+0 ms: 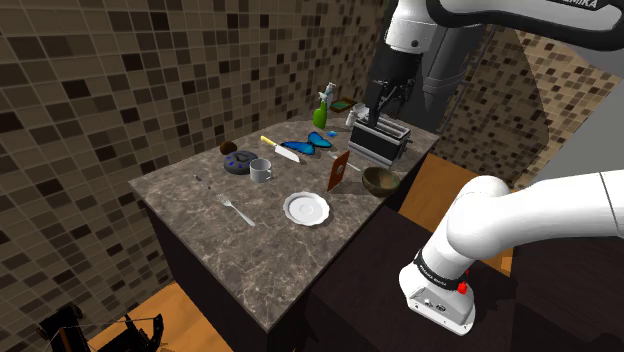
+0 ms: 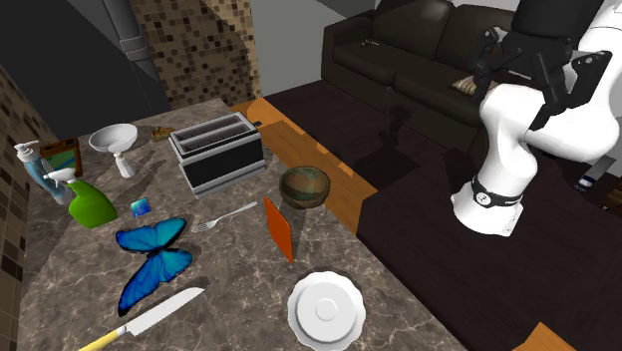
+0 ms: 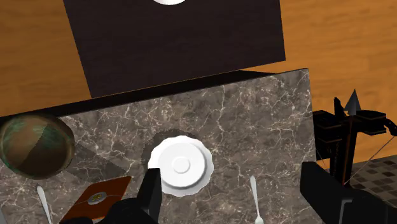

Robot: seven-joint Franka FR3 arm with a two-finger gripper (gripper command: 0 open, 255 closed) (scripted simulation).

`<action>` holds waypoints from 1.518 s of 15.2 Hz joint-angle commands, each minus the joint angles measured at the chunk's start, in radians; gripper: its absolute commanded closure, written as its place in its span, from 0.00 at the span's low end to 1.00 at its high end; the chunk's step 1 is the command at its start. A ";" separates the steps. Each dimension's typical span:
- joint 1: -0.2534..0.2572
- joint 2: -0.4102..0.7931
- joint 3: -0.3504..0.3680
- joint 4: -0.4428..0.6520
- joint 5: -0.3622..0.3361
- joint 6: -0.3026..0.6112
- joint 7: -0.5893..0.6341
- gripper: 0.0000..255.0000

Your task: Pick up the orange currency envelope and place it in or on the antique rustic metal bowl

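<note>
Finding: my end effector (image 3: 229, 173) hangs high over the desk (image 3: 254, 114), fingers apart, holding nothing. The orange envelope (image 1: 339, 170) stands on edge between bowl (image 1: 379, 180) and plate (image 1: 306, 208), well below it, toward the shoulder view's left. I judge the fingers must straddle its thin faces.

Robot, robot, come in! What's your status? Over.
Pincer open, empty, high over table. Orange envelope standing on edge beside bowl, not in it. Plate and fork close by.
</note>
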 commanded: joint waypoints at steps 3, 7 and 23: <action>-0.022 0.050 0.003 -0.013 0.000 0.063 0.040 0.00; -0.065 0.160 0.005 -0.026 -0.002 0.183 0.120 0.00; -0.216 0.657 -0.041 0.080 -0.026 0.565 0.424 0.00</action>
